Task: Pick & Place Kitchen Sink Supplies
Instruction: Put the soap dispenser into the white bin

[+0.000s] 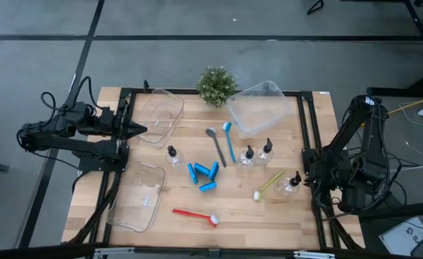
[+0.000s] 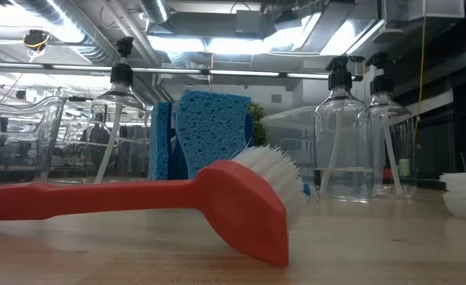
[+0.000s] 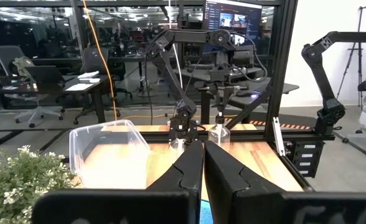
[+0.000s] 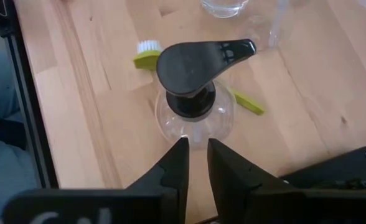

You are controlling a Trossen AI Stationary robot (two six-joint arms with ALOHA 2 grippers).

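One small clear bottle stands just ahead of the right gripper, near the right edge of the table. The gripper's fingers are a narrow slit apart and hold nothing. The bottle looks light, empty, smooth and easy to tip, so a hold on the neck under its black pump cap seems safest. Just beyond it lies the yellow-green brush. Far across the table, the left gripper waits with its fingers together.
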